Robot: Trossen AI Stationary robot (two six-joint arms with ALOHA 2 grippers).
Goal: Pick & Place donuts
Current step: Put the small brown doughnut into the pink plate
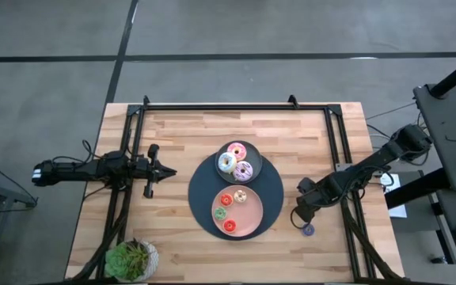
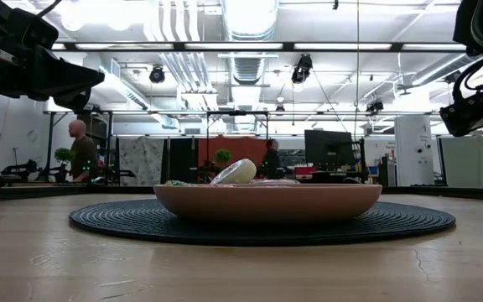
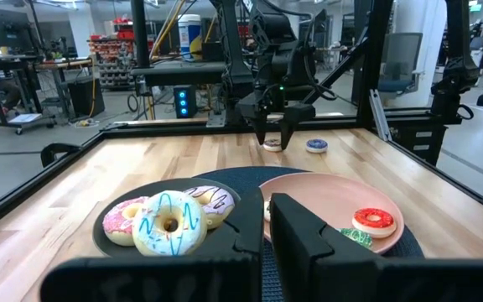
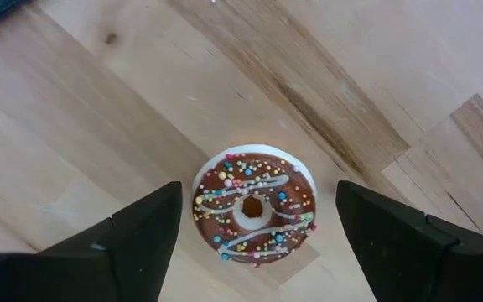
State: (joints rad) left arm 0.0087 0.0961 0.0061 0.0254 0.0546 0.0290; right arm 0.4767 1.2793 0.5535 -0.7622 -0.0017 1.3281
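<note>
While sitting dead centre on the wooden table (image 1: 180, 134), got a big round dark mat (image 1: 200, 207) carrying both plates. Pink plate (image 1: 252, 215) toward 6 o'clock on the mat, holding two red mini donuts (image 1: 226, 199), a green one (image 1: 221, 213) and a tan one (image 1: 241, 195). Grey plate (image 1: 252, 155) at 12 o'clock, overlapping the mat's rim, stacked with the three bigger donuts: pink-frosted (image 1: 235, 150), white with blue squiggles (image 1: 226, 163), lilac (image 1: 243, 170), all touching each other.

Left gripper (image 1: 167, 172) parked at 9 o'clock of the mat, well clear of it, fingers pressed together, holding nothing.

Right gripper (image 4: 254, 239) out at 3 o'clock past the mat's edge, fingers spread wide, straddling a brown sprinkled mini donut (image 4: 254, 205) lying flat on bare wood, not touching it. Small blue donut (image 1: 308, 229) on the wood just beside that gripper, toward 5 o'clock.

Potted plant (image 1: 131, 259) way down at the 7 o'clock corner.
</note>
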